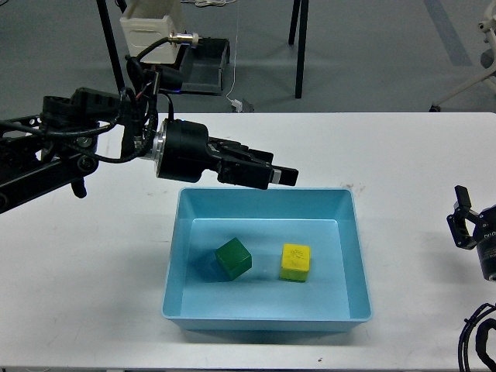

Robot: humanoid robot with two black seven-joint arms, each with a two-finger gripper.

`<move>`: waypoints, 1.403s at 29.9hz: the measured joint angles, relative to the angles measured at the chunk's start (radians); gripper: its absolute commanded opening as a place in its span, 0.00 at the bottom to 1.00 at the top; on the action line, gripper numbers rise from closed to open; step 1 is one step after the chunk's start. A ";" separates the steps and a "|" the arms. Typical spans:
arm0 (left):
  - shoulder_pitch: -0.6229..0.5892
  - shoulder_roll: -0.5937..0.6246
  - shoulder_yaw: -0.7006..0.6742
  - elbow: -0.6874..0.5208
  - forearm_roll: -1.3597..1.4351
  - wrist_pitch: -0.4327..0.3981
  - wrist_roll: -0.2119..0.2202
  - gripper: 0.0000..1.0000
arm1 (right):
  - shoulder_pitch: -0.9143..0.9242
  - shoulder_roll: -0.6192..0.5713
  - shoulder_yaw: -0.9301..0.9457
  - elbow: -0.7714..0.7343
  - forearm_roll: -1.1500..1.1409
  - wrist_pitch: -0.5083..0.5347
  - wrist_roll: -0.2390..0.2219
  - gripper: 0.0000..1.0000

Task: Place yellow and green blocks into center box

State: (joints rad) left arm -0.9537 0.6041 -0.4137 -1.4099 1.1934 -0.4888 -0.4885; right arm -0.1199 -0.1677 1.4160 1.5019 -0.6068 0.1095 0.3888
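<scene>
The green block (pixel 234 259) and the yellow block (pixel 295 262) both lie on the floor of the light blue box (pixel 353 232) in the middle of the white table, side by side and a little apart. My left gripper (pixel 273 172) is lifted above the box's far rim, pointing right. Its fingers are apart and hold nothing. My right gripper (pixel 465 225) shows at the right edge of the table, far from the box. It is small and dark, so its fingers cannot be told apart.
The white table (pixel 403 155) spreads around the box. Beyond its far edge, on the floor, stand a cream crate (pixel 151 31), a grey bin (pixel 205 66) and black table legs (pixel 298 46). My left arm (pixel 77 147) crosses the table's left side.
</scene>
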 measured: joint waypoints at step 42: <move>0.909 -0.218 -0.522 -0.055 -1.764 0.166 0.028 1.00 | -0.150 0.090 -0.013 0.043 0.933 0.217 -0.245 1.00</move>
State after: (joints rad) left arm -0.0449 0.3859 -0.9353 -1.4647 -0.5702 -0.3224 -0.4602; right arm -0.2700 -0.0782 1.4031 1.5452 0.3263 0.3260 0.1438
